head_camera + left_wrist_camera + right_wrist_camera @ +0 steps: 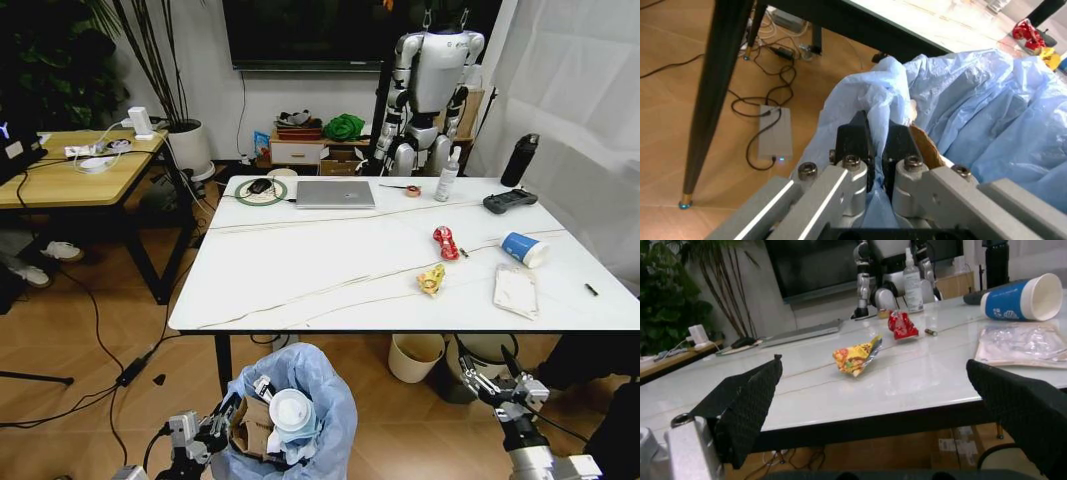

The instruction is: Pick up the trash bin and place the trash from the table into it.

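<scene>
Bin: the trash bin (292,418) hangs in front of the table (330,270) edge, at 6 o'clock in the head view, pinched at its blue bag rim by the left gripper (879,145), jaws closed on the plastic
Already inside: brown cardboard (247,425) and, apparently, crumpled white paper (291,410)
Left on table: red wrapper (445,242), yellow wrapper (431,279), flat packet (516,291), paper cup (524,249), all toward 3 o'clock
Right gripper (883,405): wide open, empty, low before the table edge

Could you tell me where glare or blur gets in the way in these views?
Left wrist view: the table top is washed out bright. Right wrist view: sheen on the table beside the yellow wrapper; the open right gripper fingers look soft. Head view: even light.
</scene>
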{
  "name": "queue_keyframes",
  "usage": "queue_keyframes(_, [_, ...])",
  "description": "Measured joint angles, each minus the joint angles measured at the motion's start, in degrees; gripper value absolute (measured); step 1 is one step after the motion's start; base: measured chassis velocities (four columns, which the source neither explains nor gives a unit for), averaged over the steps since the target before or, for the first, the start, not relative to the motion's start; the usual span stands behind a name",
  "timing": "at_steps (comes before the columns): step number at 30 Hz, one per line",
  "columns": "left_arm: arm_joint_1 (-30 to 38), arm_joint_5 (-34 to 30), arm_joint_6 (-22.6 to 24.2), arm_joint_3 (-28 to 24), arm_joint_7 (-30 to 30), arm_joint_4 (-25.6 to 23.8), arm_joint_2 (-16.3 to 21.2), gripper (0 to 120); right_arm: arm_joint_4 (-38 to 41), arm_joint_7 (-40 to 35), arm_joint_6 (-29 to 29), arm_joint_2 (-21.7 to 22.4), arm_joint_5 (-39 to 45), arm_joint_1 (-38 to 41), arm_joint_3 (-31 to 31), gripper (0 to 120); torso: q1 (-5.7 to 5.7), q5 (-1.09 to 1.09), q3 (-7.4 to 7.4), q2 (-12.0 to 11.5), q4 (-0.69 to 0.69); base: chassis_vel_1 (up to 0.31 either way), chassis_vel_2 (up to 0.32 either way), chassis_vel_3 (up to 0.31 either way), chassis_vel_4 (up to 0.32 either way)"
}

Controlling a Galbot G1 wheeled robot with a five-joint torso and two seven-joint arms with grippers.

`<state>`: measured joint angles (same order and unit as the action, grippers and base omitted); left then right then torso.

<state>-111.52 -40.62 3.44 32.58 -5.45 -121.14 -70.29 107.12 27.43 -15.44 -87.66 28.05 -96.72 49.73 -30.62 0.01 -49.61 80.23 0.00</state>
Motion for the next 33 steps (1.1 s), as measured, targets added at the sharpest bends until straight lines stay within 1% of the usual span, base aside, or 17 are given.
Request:
queue_keyframes(4, [-0.01,0.15,-0.03,-0.1,0.0,-0.01,-0.1,0,0.06,0.13,-0.03,0.27,0.23,-0.02,0.16,100,0.0,0.0,0.0,0.0,0.02,-0.095,-0.081,0.103,0.107])
queue_keyframes(33, [-0.01,0.91,-0.13,-0.79,0.01,-0.26,-0.43,0,0.0,1.15,-0.62,0.76,0.73,-0.02,0.61,100,-0.01,0.0,0.0,-0.01,0.0,-0.092,-0.092,0.1,0.095])
